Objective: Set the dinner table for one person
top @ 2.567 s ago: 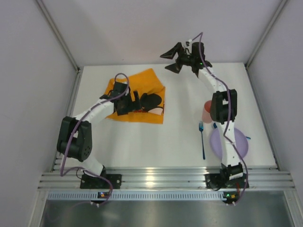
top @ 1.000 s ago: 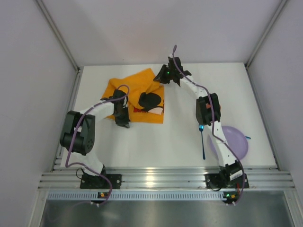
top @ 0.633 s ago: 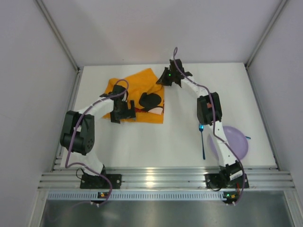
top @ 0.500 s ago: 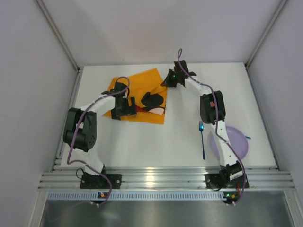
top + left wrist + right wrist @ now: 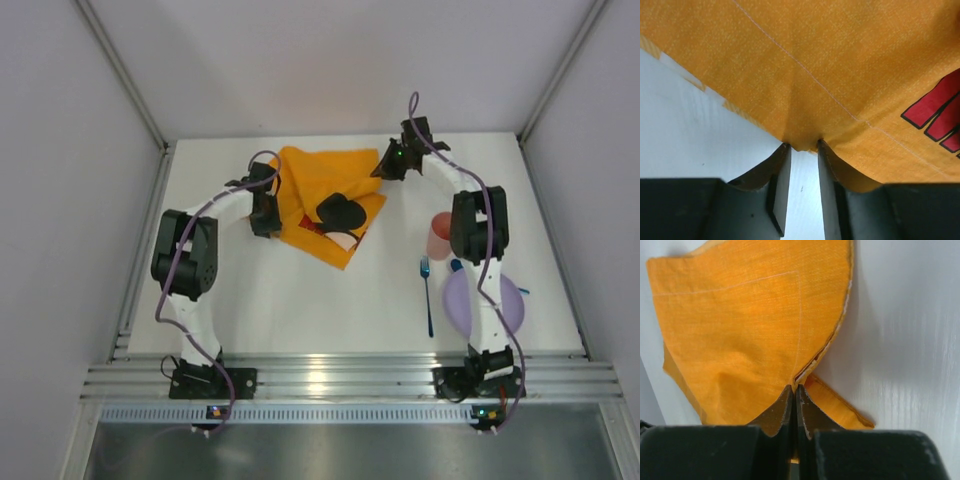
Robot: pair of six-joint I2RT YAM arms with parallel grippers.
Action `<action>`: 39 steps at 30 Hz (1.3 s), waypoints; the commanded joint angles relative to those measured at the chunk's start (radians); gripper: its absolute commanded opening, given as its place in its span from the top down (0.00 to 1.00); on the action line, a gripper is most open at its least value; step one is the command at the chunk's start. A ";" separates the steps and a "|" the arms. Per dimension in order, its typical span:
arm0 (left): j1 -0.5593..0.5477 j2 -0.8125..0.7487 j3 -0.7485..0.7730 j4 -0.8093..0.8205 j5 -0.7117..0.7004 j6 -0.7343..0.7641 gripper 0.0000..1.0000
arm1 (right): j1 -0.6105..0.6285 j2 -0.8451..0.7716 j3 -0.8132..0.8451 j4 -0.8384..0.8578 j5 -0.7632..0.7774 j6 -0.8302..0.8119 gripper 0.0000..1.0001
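An orange placemat (image 5: 320, 195) with a dark cartoon print lies rumpled at the back middle of the white dinner table (image 5: 330, 310). My right gripper (image 5: 390, 166) is shut on the mat's far right corner; in the right wrist view its tips (image 5: 796, 386) pinch a folded hem of the placemat (image 5: 740, 325). At the mat's left edge sits my left gripper (image 5: 268, 216). In the left wrist view its fingertips (image 5: 802, 145) hold a bunched bit of the placemat's (image 5: 830, 60) edge, with the table showing between the fingers lower down.
A purple plate (image 5: 500, 305) lies at the near right, partly under the right arm. A blue fork (image 5: 427, 295) lies left of it. A pink cup (image 5: 438, 236) stands behind them, with a small blue item (image 5: 455, 265) beside it. A ridged metal rail (image 5: 330, 378) runs along the near edge.
The placemat has slid right and turned, pulled by the right gripper. The left gripper let go, opened wide, then closed again on the mat's left edge.
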 commanded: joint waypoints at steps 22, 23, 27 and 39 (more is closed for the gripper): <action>0.256 -0.007 -0.064 -0.064 -0.005 0.187 1.00 | -0.168 -0.314 -0.315 -0.168 0.078 -0.116 1.00; 0.256 -0.001 -0.051 -0.083 -0.019 0.187 1.00 | -0.177 -0.307 -0.301 -0.187 0.090 -0.119 1.00; 0.256 0.031 0.051 -0.127 -0.070 0.179 1.00 | -0.189 -0.239 -0.244 -0.300 0.118 -0.142 1.00; 0.256 0.059 0.165 -0.161 -0.113 0.138 0.48 | -0.195 -0.129 -0.167 -0.436 0.011 -0.249 0.41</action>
